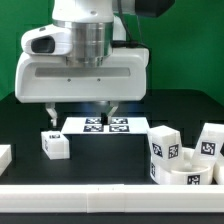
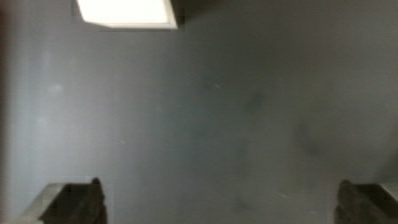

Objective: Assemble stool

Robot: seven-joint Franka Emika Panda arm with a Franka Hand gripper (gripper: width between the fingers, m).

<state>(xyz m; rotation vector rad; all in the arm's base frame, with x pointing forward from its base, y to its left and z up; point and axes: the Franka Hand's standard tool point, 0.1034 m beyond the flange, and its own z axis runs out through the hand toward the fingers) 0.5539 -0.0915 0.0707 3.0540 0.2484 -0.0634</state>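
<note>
Up front, white bar (image 1: 60,197). Beyond it, gripper (image 1: 81,114) spread wide, gripping nothing; stool leg (image 1: 55,144) on desk (image 1: 20,128) just before one fingertip, untouched; seat (image 1: 186,170) well off toward the exterior view's right.

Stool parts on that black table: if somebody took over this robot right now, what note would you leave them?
Gripper: open, empty, hovering above the black table beside the marker board.
Parts: one small white blocky tagged leg lies alone toward the exterior view's left. The other white tagged pieces are clustered at its right.
Done: two legs joined to the seat.
Left: fitting the last leg, starting with picking it up.
</note>
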